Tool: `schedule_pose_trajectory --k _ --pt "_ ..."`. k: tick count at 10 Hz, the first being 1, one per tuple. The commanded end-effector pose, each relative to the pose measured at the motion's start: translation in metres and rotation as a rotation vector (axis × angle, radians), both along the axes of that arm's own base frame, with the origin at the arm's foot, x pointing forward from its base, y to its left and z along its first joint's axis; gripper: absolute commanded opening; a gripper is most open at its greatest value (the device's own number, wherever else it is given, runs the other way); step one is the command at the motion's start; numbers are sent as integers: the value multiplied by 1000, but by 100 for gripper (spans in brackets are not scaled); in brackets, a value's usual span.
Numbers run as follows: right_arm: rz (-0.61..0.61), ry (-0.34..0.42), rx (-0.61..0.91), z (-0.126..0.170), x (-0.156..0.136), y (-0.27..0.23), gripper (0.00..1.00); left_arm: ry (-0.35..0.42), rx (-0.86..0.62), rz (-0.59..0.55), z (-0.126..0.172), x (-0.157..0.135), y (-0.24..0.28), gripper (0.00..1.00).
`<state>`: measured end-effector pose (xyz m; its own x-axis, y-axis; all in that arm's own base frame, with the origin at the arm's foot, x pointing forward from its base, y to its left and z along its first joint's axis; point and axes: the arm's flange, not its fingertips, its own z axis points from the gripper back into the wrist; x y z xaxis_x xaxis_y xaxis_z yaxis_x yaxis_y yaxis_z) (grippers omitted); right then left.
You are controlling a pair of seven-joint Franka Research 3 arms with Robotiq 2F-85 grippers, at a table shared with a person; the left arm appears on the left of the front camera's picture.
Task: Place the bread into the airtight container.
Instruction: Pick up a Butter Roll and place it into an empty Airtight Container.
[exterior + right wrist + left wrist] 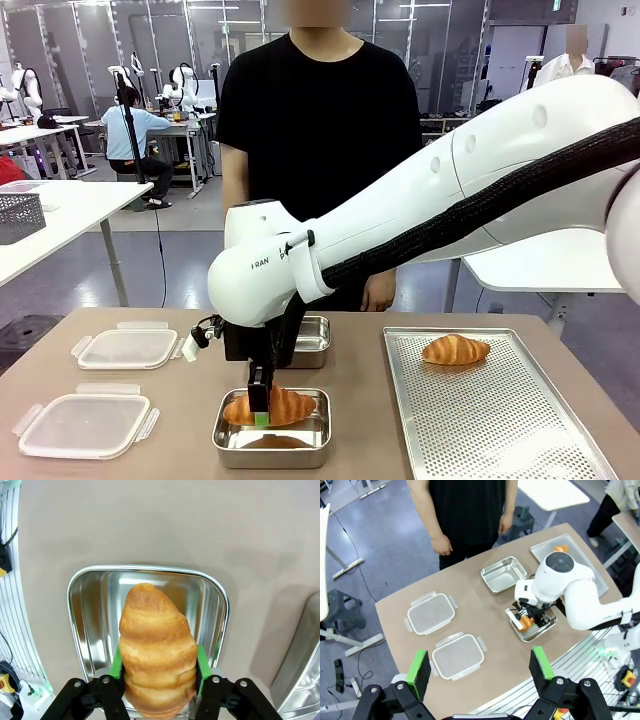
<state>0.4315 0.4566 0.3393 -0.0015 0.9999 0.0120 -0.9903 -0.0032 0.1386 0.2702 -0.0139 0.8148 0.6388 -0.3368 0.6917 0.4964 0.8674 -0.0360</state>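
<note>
The bread, a golden croissant, hangs low inside the near steel airtight container, just above its shiny bottom. My right gripper is shut on it, with a green pad pressed to each side. From high above, the left wrist view shows that croissant in the container under the right arm. My left gripper is open, well above the table's near edge, with nothing between its fingers.
A second croissant lies on the perforated tray at the right. Another steel container stands behind the near one. Two clear lids lie at the left. A person stands at the far edge.
</note>
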Motion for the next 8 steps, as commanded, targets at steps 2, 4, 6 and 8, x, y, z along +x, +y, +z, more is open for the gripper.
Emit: schedule_pose_trajectory --k 2,4,6,8 --pt "-36 -27 -5 3 -3 2 100 -1 -4 1 1 -1 0 100" --pt "-59 -38 14 7 -6 -5 100 -1 -4 1 1 -1 0 100" --pt "-70 -36 25 3 -8 -9 100 -1 -4 1 1 -1 0 100" --pt "-52 -42 2 -2 -9 -18 100 -1 -4 1 1 -1 0 100"
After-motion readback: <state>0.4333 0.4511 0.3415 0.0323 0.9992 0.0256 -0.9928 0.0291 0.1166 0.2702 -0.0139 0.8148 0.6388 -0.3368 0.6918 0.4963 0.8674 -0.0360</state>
